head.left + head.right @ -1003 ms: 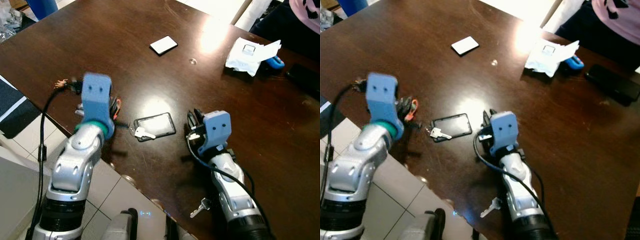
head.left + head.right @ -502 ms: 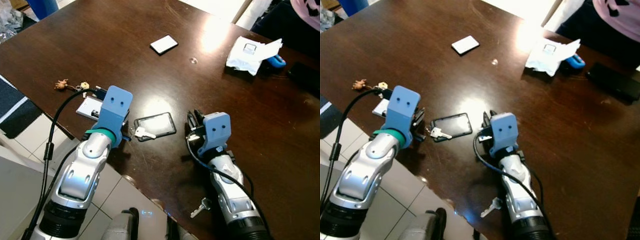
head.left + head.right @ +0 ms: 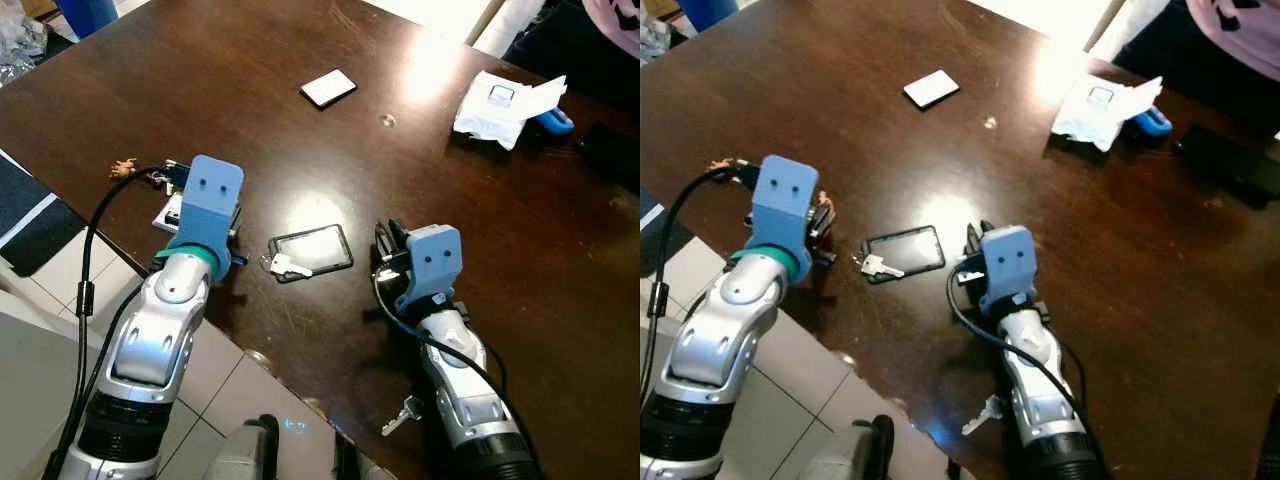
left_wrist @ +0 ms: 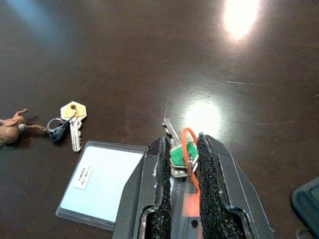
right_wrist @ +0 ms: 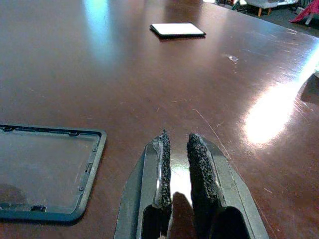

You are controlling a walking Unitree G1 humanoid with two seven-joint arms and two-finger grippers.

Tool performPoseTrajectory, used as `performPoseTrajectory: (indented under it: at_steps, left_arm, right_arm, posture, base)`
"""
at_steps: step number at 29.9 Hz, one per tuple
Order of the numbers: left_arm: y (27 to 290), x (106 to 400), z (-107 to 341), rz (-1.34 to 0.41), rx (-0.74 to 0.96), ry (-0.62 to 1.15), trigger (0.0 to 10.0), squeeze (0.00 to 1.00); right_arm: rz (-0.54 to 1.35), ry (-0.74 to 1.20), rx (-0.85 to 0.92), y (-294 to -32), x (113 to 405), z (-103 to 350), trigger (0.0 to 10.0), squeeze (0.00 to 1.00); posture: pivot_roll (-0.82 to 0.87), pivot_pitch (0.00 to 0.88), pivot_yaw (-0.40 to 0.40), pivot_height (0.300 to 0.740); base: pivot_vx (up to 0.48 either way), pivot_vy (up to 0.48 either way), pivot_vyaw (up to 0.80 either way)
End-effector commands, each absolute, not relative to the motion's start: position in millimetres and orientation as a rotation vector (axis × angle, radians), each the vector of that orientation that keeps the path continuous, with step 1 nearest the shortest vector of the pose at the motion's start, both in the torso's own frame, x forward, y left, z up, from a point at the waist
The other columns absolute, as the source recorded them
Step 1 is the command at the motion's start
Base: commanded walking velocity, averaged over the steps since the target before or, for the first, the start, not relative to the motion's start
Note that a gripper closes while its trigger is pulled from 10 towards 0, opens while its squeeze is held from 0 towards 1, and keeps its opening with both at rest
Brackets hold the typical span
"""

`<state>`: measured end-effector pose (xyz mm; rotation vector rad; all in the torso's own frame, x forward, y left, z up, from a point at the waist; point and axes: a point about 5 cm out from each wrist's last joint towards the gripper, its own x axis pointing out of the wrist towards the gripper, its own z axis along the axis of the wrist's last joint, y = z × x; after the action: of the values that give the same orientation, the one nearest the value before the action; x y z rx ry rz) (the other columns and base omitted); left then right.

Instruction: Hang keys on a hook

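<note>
I am pinching a bunch of keys (image 4: 180, 158) in my left gripper (image 4: 180, 167), low over the tabletop (image 3: 300, 160) near its left edge. In my left wrist view the two black fingers (image 4: 209, 169) are squeezing a green-headed key and an orange ring between them; a silver blade is poking out past the tips, while the rest of the bunch is hidden between the pads. From the head camera my own blue wrist housing is covering the fingers, so the bunch is barely showing there.

Just beside my left gripper a clear card sleeve (image 4: 102, 179) is lying flat, partly cut off behind my finger. Further toward the left edge a second key (image 4: 74, 119) with a yellow head is lying on a ring, attached to a small brown figure (image 4: 10, 127) that is cut off at the frame edge.

My right gripper (image 5: 178, 149) is hovering low over the tabletop, its fingers nearly pressed together with only a thin gap and nothing between them. A black-framed badge holder (image 3: 310, 250) is lying between my two arms, with a small silver key (image 3: 287, 266) at its near corner. Another silver key (image 3: 400, 414) is lying beside my right forearm at the front edge, mostly in plain view.

Toward the far edge a white card (image 3: 328, 88) and a crumpled white wrapper (image 3: 505, 105) are lying well apart; something blue behind the wrapper is too covered to identify.
</note>
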<state>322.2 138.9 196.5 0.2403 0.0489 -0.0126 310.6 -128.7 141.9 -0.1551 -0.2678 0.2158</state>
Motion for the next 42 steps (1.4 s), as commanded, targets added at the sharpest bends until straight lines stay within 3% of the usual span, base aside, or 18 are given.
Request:
performPoseTrajectory:
  at_steps: [1,13,14,15,16,19,20,22,23,35,36,37,39,40,41,42]
  left_arm:
    - [141,322,185,-0.023,0.246,0.113,10.0,0.00]
    - [138,323,171,-0.004,0.131,0.214,10.0,0.00]
    - [138,325,170,0.005,0.126,0.216,10.0,0.09]
    - [138,326,170,0.011,0.125,0.216,10.0,0.09]
    - [138,327,170,0.025,0.123,0.217,10.0,1.00]
    - [140,329,168,0.059,0.122,0.223,10.0,1.00]
    - [141,330,168,0.072,0.118,0.226,10.0,0.42]
    - [142,330,168,0.080,0.115,0.227,10.0,0.42]
    - [142,330,168,0.090,0.114,0.227,10.0,0.00]
    - [145,333,178,0.159,0.094,0.176,10.0,0.00]
    - [144,334,178,0.159,0.091,0.177,9.5,0.00]
    - [142,335,177,0.156,0.089,0.180,7.4,0.00]
    - [142,335,177,0.156,0.089,0.180,7.4,0.00]
    - [140,335,176,0.154,0.089,0.183,6.2,0.00]
    - [138,336,174,0.149,0.093,0.188,3.7,0.00]
    - [138,336,174,0.149,0.093,0.188,3.7,0.00]
  right_arm:
    - [0.222,-0.244,-0.161,-127,308,135,10.0,0.00]
    - [0.221,-0.242,-0.165,-128,307,134,10.0,0.00]
    - [0.221,-0.242,-0.165,-128,307,134,10.0,0.00]
    - [0.221,-0.242,-0.165,-128,307,134,10.0,0.00]
    - [0.222,-0.242,-0.164,-127,307,134,10.0,0.00]
    - [0.223,-0.243,-0.163,-127,307,134,10.0,0.00]
    - [0.223,-0.243,-0.163,-127,307,134,10.0,0.00]
    - [0.223,-0.242,-0.163,-127,307,134,10.0,0.00]
    - [0.223,-0.242,-0.163,-127,307,134,10.0,0.00]
    - [0.222,-0.238,-0.160,-126,306,133,10.0,0.00]
    - [0.222,-0.237,-0.160,-126,306,133,10.0,0.00]
    - [0.223,-0.238,-0.159,-126,306,133,10.0,0.00]
    - [0.223,-0.238,-0.159,-126,306,133,10.0,0.00]
    - [0.224,-0.238,-0.159,-126,307,133,10.0,0.00]
    - [0.224,-0.238,-0.159,-125,307,133,10.0,0.00]
    - [0.224,-0.238,-0.159,-125,307,133,10.0,0.00]
  posture:
    - [0.05,0.238,0.116,0.740]
    - [0.05,0.237,0.117,0.740]
    - [0.05,0.237,0.117,0.740]
    - [0.05,0.237,0.117,0.740]
    - [0.05,0.239,0.115,0.740]
    - [0.05,0.239,0.115,0.740]
    - [0.05,0.241,0.117,0.740]
    - [0.05,0.241,0.117,0.740]
    - [0.05,0.243,0.117,0.740]
    - [0.05,0.248,0.119,0.740]
    - [0.05,0.248,0.119,0.740]
    - [0.05,0.248,0.119,0.740]
    - [0.05,0.248,0.119,0.740]
    - [0.05,0.251,0.119,0.740]
    - [0.05,0.251,0.119,0.740]
    - [0.05,0.251,0.119,0.740]
  base:
    - [0.000,0.000,0.00]
    - [0.000,0.000,0.00]
    - [0.000,0.000,0.00]
    - [0.000,0.000,0.00]
    - [0.000,0.000,0.00]
    - [0.000,0.000,0.00]
    - [0.000,0.000,0.00]
    - [0.000,0.000,0.00]
    - [0.000,0.000,0.00]
    - [0.000,0.000,0.00]
    - [0.000,0.000,0.00]
    - [0.000,0.000,0.00]
    - [0.000,0.000,0.00]
    - [0.000,0.000,0.00]
    - [0.000,0.000,0.00]
    - [0.000,0.000,0.00]
